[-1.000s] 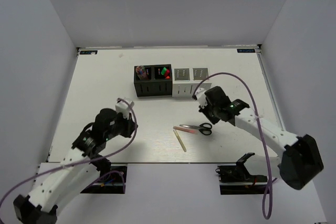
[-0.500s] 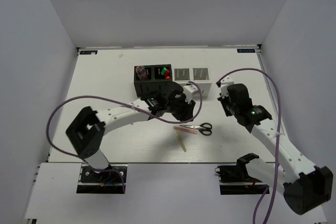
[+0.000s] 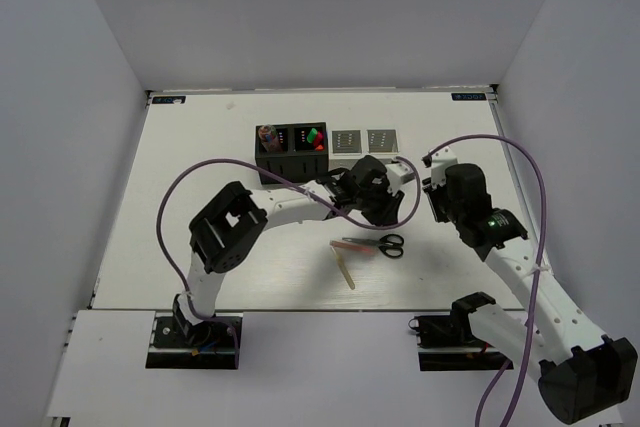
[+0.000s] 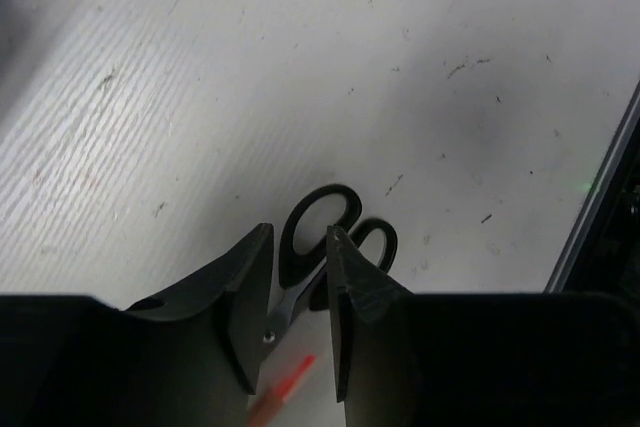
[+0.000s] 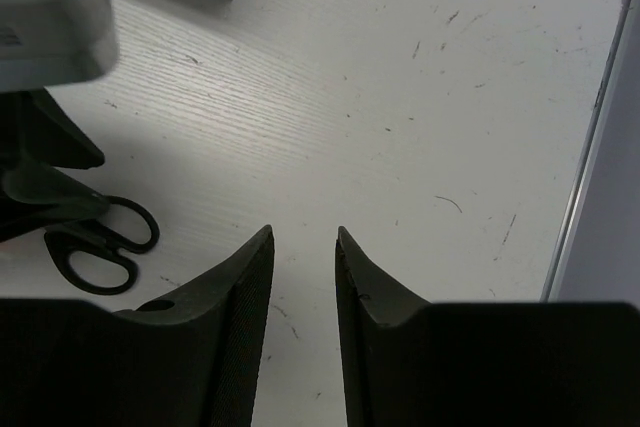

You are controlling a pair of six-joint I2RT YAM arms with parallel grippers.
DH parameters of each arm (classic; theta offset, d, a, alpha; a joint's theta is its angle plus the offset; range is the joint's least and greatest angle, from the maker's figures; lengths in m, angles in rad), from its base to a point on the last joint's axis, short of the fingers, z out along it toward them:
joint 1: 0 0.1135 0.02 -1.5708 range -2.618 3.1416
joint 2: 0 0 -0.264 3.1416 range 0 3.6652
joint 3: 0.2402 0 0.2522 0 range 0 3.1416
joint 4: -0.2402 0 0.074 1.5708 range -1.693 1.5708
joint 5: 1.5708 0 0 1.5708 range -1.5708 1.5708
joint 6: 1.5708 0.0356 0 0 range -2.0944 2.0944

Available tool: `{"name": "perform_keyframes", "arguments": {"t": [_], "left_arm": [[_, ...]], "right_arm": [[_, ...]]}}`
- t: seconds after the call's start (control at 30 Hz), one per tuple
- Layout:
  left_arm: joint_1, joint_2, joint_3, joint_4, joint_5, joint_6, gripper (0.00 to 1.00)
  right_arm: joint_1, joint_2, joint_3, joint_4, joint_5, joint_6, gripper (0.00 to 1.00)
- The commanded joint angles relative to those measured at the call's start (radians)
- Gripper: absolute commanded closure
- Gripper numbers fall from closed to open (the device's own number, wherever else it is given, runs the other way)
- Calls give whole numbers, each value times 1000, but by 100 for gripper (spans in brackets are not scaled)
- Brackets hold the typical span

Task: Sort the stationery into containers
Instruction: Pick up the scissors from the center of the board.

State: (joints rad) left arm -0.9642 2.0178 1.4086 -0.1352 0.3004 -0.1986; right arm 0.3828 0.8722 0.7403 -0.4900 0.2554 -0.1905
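The black-handled scissors (image 3: 386, 244) lie on the table, with the thin pink stick (image 3: 354, 247) against their blades and the pale wooden stick (image 3: 344, 269) just nearer. My left gripper (image 3: 380, 217) hovers over the scissors. In the left wrist view the left gripper (image 4: 299, 230) is open by a narrow gap, with the scissors (image 4: 322, 247) and the blurred pink stick (image 4: 280, 395) on the table below it. My right gripper (image 3: 438, 202) is open and empty; in the right wrist view it (image 5: 304, 230) is over bare table, right of the scissors (image 5: 100, 239).
The four joined containers (image 3: 292, 169) stand at the back middle: two black on the left holding highlighters (image 3: 316, 136) and another item (image 3: 266, 134), two white (image 3: 346, 143) on the right. A white container corner (image 5: 50, 17) shows in the right wrist view. The table's right edge (image 5: 590, 147) is close.
My left arm has swung from the near left across to the middle, above the scissors. My right arm has drawn back from the scissors to the right.
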Motion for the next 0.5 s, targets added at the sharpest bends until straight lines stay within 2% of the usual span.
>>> {"name": "perform_keyframes", "arguments": {"t": [0.0, 0.13, 0.23, 0.47], "left_arm": [[-21, 12, 59, -7, -23, 53, 59], [-36, 42, 75, -23, -69, 91, 54], [-39, 55, 72, -29, -75, 113, 54], [-38, 71, 69, -33, -75, 143, 54]], "right_arm": [[-7, -18, 1, 31, -28, 6, 65], [-9, -21, 4, 25, -39, 6, 62], [-10, -16, 4, 22, -47, 6, 59], [-10, -15, 2, 22, -61, 6, 58]]}}
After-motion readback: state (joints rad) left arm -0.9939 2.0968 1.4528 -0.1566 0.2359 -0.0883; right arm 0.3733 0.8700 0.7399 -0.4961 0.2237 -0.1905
